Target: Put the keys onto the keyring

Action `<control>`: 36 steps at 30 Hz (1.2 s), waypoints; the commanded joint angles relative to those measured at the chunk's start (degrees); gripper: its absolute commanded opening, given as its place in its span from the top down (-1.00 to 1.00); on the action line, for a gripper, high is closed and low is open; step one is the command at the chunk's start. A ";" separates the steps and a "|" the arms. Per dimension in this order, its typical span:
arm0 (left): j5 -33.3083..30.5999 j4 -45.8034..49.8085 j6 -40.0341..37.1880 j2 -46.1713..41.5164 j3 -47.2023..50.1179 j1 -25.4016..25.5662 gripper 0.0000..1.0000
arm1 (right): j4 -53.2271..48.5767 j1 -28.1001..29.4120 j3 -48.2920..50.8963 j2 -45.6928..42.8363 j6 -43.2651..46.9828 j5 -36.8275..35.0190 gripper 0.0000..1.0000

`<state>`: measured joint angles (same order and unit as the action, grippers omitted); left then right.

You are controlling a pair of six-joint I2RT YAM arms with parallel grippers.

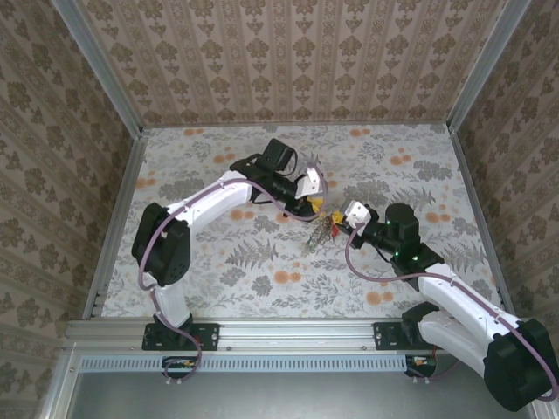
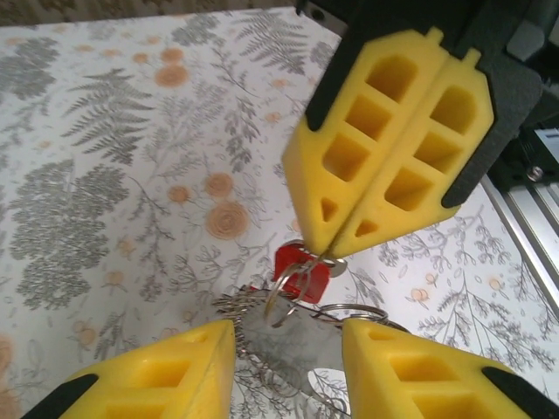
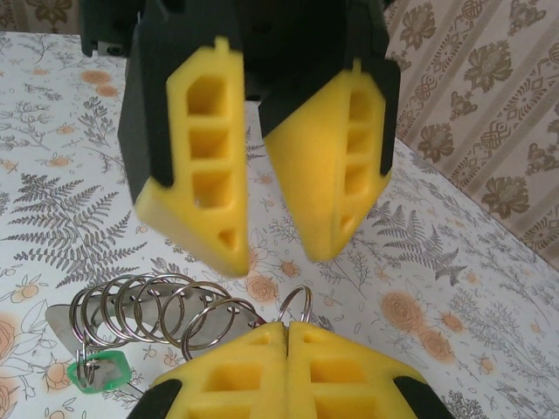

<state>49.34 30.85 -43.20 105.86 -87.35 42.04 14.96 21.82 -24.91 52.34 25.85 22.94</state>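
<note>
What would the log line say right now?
right jaws: shut on keyring | left jaws: open, near keyring | red key: by right jaws

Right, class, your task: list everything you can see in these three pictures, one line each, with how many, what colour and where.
red key: one, red head, hanging just below the right gripper's tip
green key: one, green head, beside the end of the rings
rings: several, silver, bunched in the air between the grippers
table: one, pale with grey ferns and orange flowers
walls: three, beige patterned, around the table
arms: two, white and black, bolted at the near edge
left gripper: one, yellow fingers, open above the rings
right gripper: one, yellow fingers, shut on one loop of the rings
</note>
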 commanded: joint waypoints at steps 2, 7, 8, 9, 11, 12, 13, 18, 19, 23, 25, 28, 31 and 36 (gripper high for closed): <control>-1.91 9.12 -7.25 2.38 -4.78 0.95 0.25 | 0.89 0.37 0.01 -0.92 1.11 2.00 1.00; -3.37 9.96 -8.30 3.55 -6.95 1.81 0.24 | 0.95 0.33 0.11 -0.92 1.20 2.01 1.00; -3.46 9.80 -8.15 3.64 -7.19 1.90 0.24 | 1.04 0.32 0.21 -0.92 1.22 2.04 1.00; -3.59 9.76 -8.21 3.73 -7.37 1.90 0.24 | 1.11 0.32 0.16 -0.92 1.31 2.11 1.00; -3.46 9.67 -8.22 3.82 -7.77 1.90 0.25 | 1.15 0.32 0.30 -0.92 1.29 2.11 1.00; -3.34 9.63 -8.13 3.89 -7.90 1.90 0.26 | 1.26 0.34 0.27 -0.92 1.29 2.26 1.00; -3.13 9.58 -8.06 3.99 -8.11 1.90 0.29 | 1.32 0.34 0.37 -0.90 1.31 2.37 1.00; -2.31 9.82 -7.78 4.95 -9.06 2.33 0.32 | 1.55 0.32 0.36 -1.00 1.21 2.81 1.00; -2.59 9.76 -7.71 5.26 -9.17 2.47 0.33 | 1.57 0.32 0.38 -1.00 1.18 2.81 1.00; -2.85 10.30 -7.42 6.14 -9.91 2.76 0.58 | 1.65 0.35 0.47 -1.05 1.03 2.91 1.00; -2.92 10.33 -7.39 6.19 -9.86 2.87 0.70 | 1.65 0.32 0.47 -1.18 1.03 2.87 1.00; -2.81 9.00 -6.05 5.72 -9.32 2.79 0.97 | 1.67 0.33 0.55 -1.40 0.67 2.19 1.00; -2.92 4.71 -2.42 4.60 -6.91 2.39 1.00 | 2.39 0.32 1.19 -2.32 -0.86 -0.25 1.00; -1.86 0.01 1.87 2.89 -2.48 1.23 1.00 | 3.45 0.24 3.45 -5.82 -1.83 -6.09 1.00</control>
<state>48.12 33.67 -44.88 110.89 -92.03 44.60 15.68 21.89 -22.37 49.30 25.21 20.60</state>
